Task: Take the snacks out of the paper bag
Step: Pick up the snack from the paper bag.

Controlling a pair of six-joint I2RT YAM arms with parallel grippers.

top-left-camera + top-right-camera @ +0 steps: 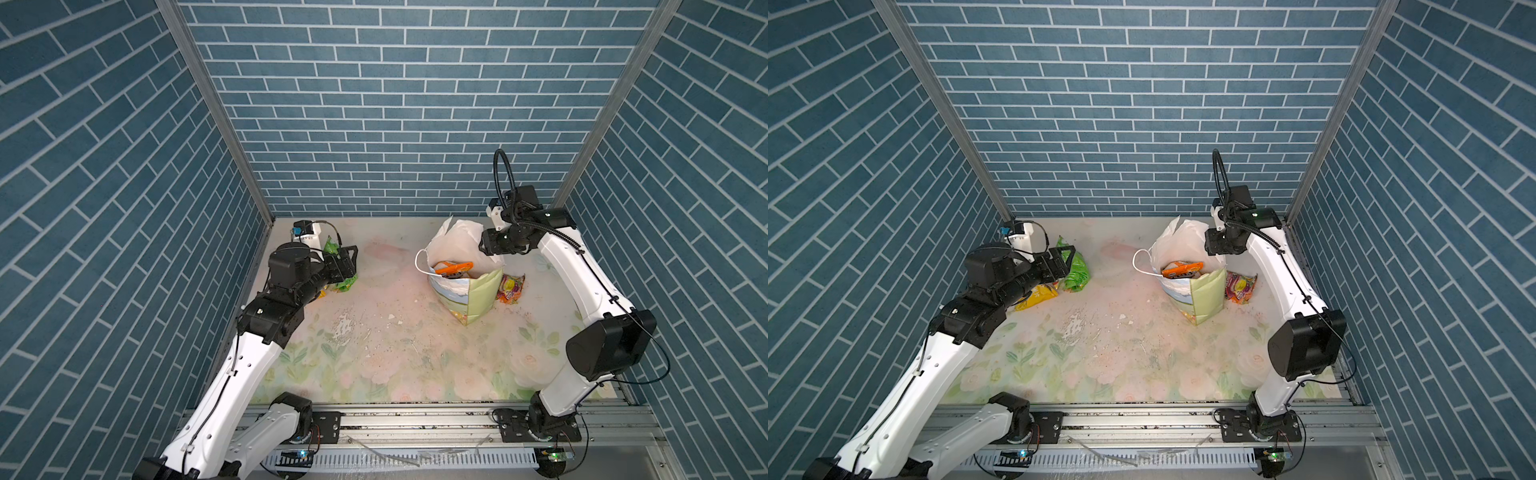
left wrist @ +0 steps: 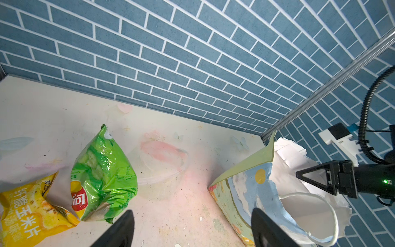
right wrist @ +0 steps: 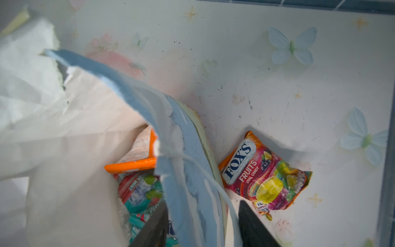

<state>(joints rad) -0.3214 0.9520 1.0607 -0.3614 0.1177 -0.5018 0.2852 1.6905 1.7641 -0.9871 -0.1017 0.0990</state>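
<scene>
The paper bag (image 1: 469, 299) (image 1: 1204, 299) stands upright at the back right of the table, its torn rim open. An orange pack (image 1: 455, 268) (image 3: 132, 165) and a teal pack (image 3: 141, 192) lie inside it. My right gripper (image 3: 202, 204) (image 1: 484, 247) straddles the bag's right wall (image 3: 188, 149), one finger inside and one outside, with a gap still showing. A FOX'S fruit candy pack (image 3: 263, 177) (image 1: 511, 289) lies on the table beside the bag. My left gripper (image 2: 192, 211) (image 1: 1065, 257) hangs open and empty near a green chip bag (image 2: 102, 171) (image 1: 1075, 270) and a yellow packet (image 2: 23, 209) (image 1: 1038, 296).
Blue brick-pattern walls (image 1: 374, 124) close in the back and both sides. The floral table mat (image 1: 374, 332) has chipped white flecks at its middle. A metal rail (image 1: 415, 419) carrying both arm bases runs along the front edge. The bag's white cord handle (image 1: 419, 259) loops out to its left.
</scene>
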